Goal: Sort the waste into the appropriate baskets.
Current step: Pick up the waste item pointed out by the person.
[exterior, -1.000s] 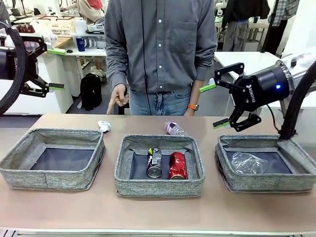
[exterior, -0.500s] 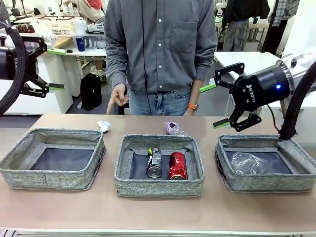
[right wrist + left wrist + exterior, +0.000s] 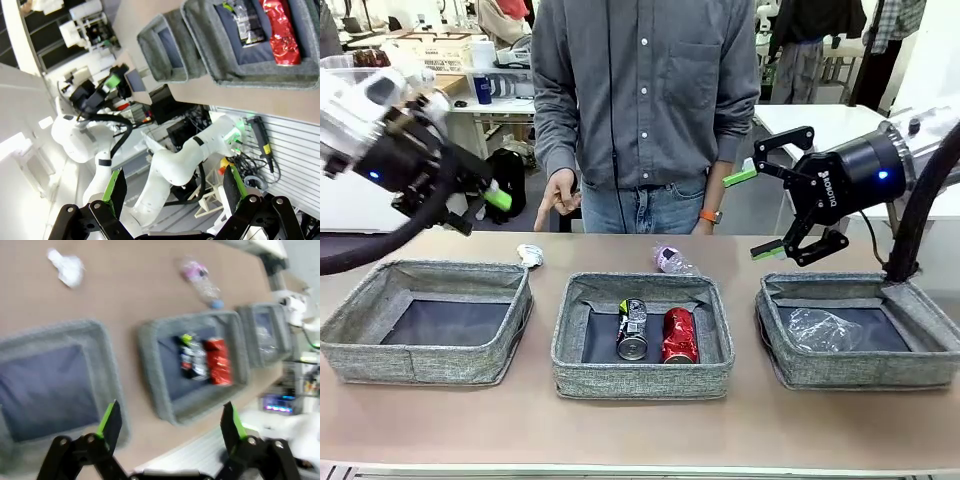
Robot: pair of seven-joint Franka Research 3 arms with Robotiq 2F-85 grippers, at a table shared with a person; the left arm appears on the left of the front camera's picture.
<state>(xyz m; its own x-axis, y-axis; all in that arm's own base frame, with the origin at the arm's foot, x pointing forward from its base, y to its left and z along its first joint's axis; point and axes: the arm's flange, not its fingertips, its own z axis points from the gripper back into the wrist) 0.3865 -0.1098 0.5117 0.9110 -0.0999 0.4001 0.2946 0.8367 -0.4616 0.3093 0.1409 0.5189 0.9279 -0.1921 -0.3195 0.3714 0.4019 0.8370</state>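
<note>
Dark can [image 3: 633, 329], red can [image 3: 680, 335] in middle basket [image 3: 645, 381] (side by side), right hand [image 3: 754, 214] spread

table [image 3: 640, 432] | left basket [image 3: 420, 365] | middle basket [image 3: 642, 380] | right basket [image 3: 860, 371] | paper wad [image 3: 530, 254] | bottle [image 3: 672, 261]

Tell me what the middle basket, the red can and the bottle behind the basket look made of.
Middle basket: grey woven fabric, matte, with soft sagging walls.
Red can: probably thin metal, glossy and dented.
Bottle: clear plastic, it seems, crumpled and see-through, with a pink label.
</note>
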